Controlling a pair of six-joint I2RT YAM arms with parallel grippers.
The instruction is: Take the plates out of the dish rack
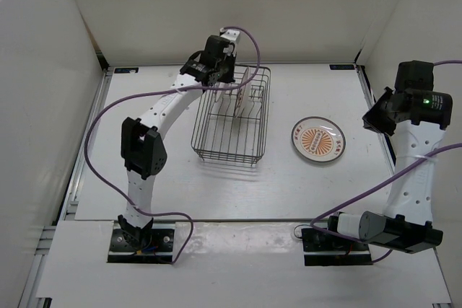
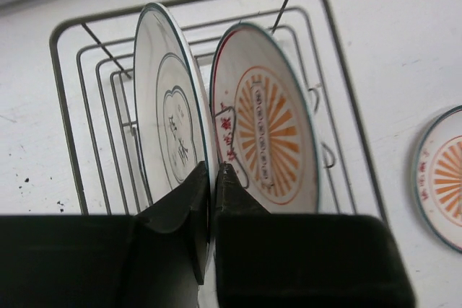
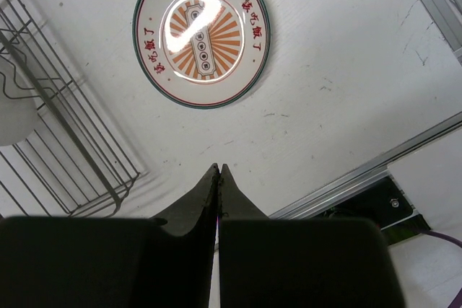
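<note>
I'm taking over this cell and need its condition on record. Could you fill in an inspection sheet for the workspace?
Surface: white table, lightly scuffed.
Job's things: dish rack holds grey-patterned plate and orange plate upright; third plate lies flat to its right.
Clutter: nothing seen.
Grippers: left gripper shut on the grey-patterned plate's rim; right gripper shut, empty, above the table.
Cables: purple cables loop loosely off both arms.
Surroundings: white walls on three sides.

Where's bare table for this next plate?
Widest bare table: the near strip between the dish rack and the arm bases, and in front of the flat orange plate. The gap between rack and that plate is narrower. Crowded: the rack's far end, where the left gripper clamps the grey-ringed plate.
</note>
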